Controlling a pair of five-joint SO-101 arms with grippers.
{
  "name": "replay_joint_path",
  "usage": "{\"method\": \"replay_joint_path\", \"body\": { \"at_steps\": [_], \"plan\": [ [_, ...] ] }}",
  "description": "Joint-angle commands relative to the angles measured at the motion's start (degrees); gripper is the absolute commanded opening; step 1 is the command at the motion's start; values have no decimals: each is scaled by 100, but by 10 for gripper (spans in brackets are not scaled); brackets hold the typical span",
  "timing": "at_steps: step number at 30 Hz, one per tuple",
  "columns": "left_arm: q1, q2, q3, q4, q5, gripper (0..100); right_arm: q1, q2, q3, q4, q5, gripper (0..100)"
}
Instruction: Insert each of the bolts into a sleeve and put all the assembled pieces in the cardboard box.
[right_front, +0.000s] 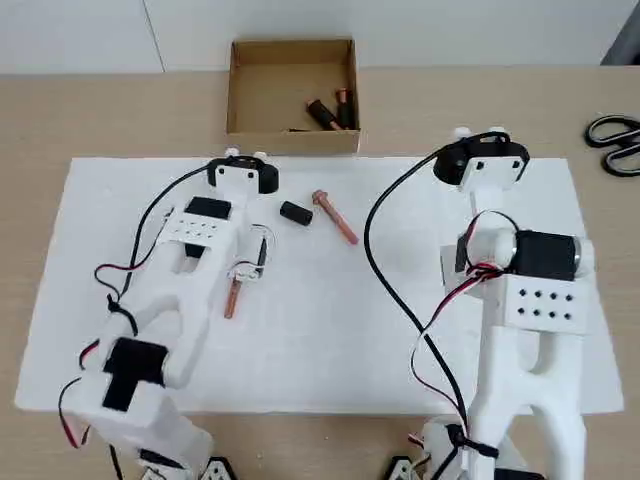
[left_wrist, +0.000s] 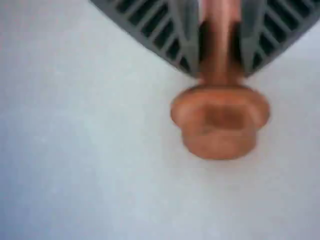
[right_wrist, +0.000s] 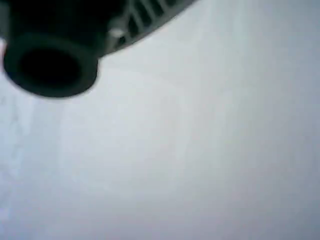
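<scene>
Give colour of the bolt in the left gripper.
Copper; the bolt shows best in left wrist view.

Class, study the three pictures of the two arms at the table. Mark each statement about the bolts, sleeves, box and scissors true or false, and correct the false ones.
1. The held bolt sits clamped in the left gripper. True.
2. The box is empty. False: assembled pieces lie in it.
3. A loose sleeve and a loose bolt lie on the mat. True.
4. The scissors lie on the mat. False: they lie on the table, off the mat.
5. The right gripper grips a bolt. False: it grips the held sleeve.
</scene>
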Motion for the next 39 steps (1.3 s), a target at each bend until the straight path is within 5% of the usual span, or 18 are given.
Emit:
{"method": "replay_joint_path", "body": {
  "at_steps": [1,11,18,31,39],
  "plan": [
    [-44,659,-470,158,-44,8,-57,-189,-26,-110,-35,4],
    [316,712,-769,492,-88,94,-286,-189,-26,-233,-53,4],
    [352,738,-752,501,-149,6,-286,-189,-26,-233,-35,4],
    [343,633,-312,299,-158,6,-409,-145,-26,-224,-70,4],
    [308,-1090,-1059,941,-273,6,-1314,-136,-44,-224,-334,4]
  ]
}}
